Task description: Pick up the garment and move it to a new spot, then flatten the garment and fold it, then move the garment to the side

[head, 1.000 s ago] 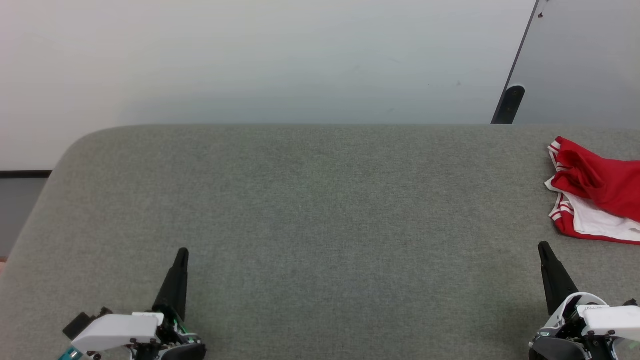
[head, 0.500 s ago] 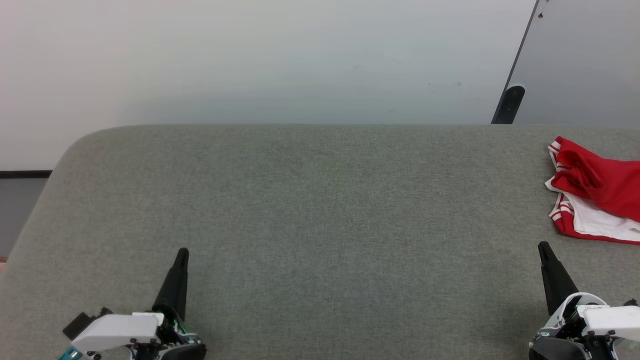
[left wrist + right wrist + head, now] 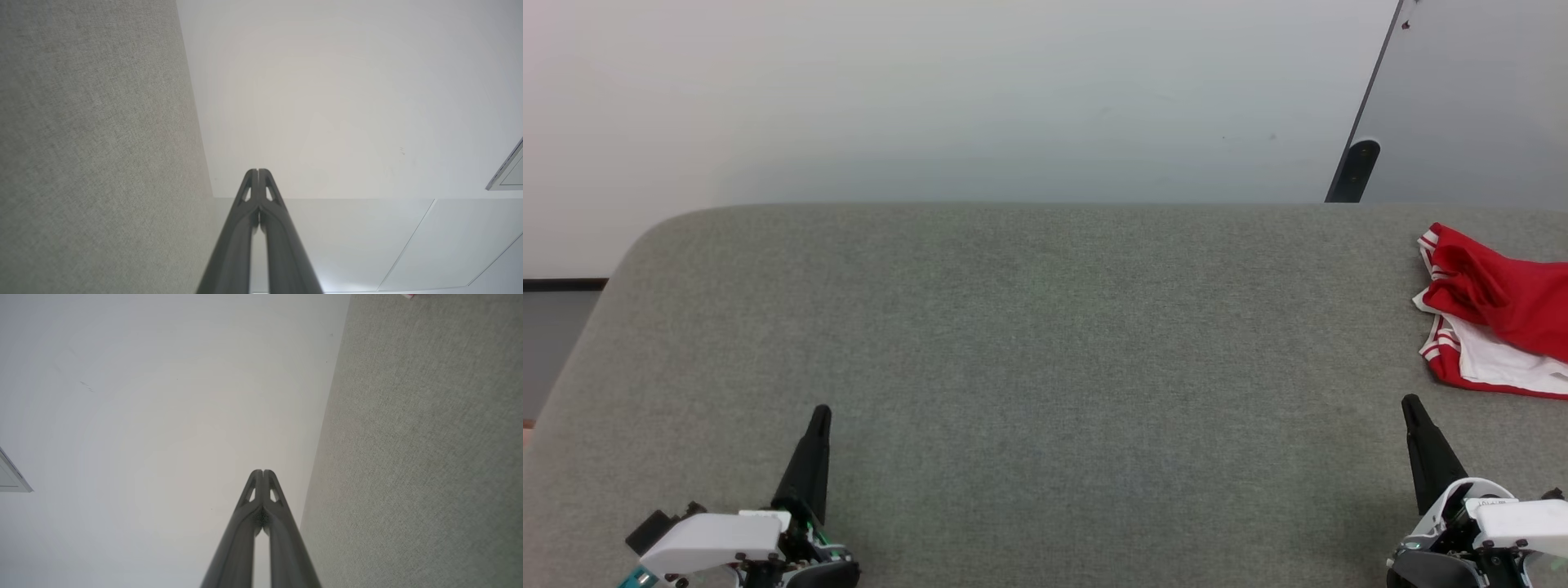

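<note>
The garment (image 3: 1499, 314) lies bunched on the table (image 3: 1045, 343) at the frame's right edge, just up and right of the right pincer (image 3: 1410, 404) (fingers together, empty), well apart from the left pincer (image 3: 821, 412), likewise closed at lower left, so the right arm is nearer.
</note>
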